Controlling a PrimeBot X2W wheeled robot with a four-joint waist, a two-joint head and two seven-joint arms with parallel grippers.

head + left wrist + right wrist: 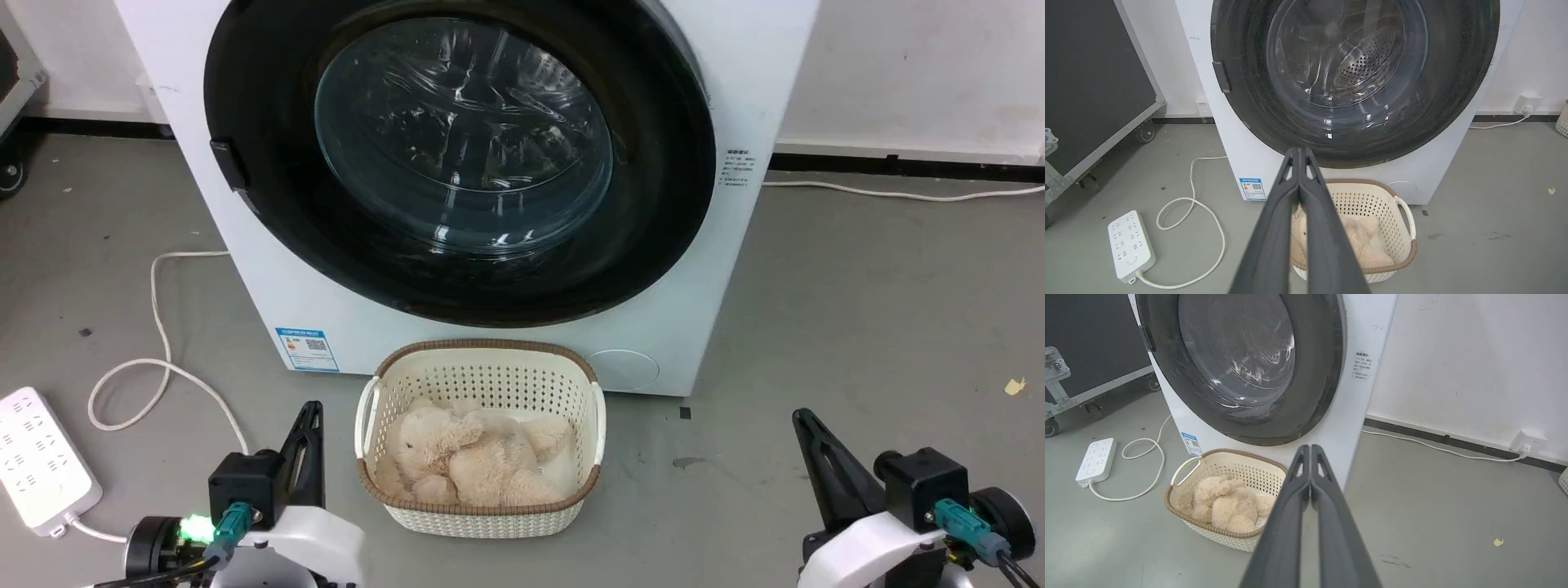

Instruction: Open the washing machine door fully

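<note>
The washing machine door is shut, left gripper and right gripper clenched empty; I'd unclench the left for the handle tab.

A grey floor is bounded by a white wall. Skirting and a socket are fixed low on it.

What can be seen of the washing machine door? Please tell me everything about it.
The washing machine door is a large round glossy black ring with a bulging clear glass window at its centre; the perforated steel drum shows through it. A small black tab sits on its left edge. It looks shut, flat against the white washing machine. Nothing touches it.
</note>
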